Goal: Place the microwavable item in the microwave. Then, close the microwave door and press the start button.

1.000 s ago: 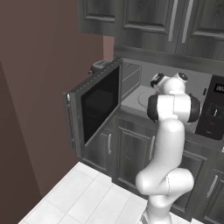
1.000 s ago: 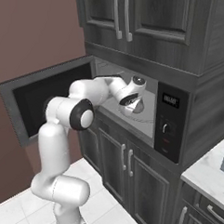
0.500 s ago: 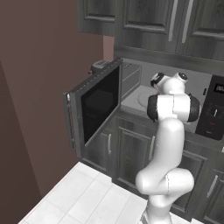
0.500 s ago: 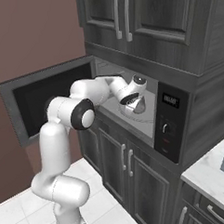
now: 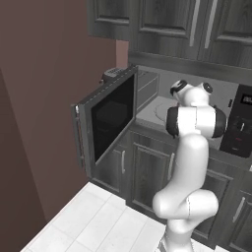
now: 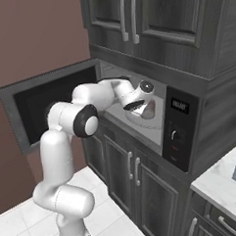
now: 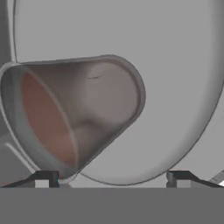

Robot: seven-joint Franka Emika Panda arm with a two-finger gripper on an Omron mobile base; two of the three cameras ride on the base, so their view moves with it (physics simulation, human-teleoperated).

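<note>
**Inspector:** Currently, the gripper (image 7: 111,177) is standing with its jaws spread wide and gripping nothing; the two fingertips (image 7: 43,178) are showing far apart at the bottom of the hand view. The microwavable item (image 7: 74,113) is sitting on the turntable plate (image 7: 183,87) inside the microwave (image 6: 139,114), just ahead of the open jaws and closer to one fingertip than the other.

**Assessor:** How is the item presenting?

**Inspector:** It is appearing as a squat brownish-pink cup with a thin grey rim, its mouth flaring wider than its base. In the right base view it is showing as a small pinkish form (image 6: 147,110) beside the hand, resting on the pale plate.

**Assessor:** And handling?

**Inspector:** I am judging it light and rigid, with a smooth wall that could slip under a glancing contact. The taper is making a low grip less secure; should it need re-taking, I am recommending the jaws close across the wall near mid-height, square to its axis. I cannot tell whether it is fragile.

**Assessor:** Remaining work?

**Inspector:** The microwave door (image 5: 110,118) is hanging wide open to the left, and the black control panel (image 6: 177,129) is waiting untouched. I am assessing placement as done; door and start button are outstanding.
</note>
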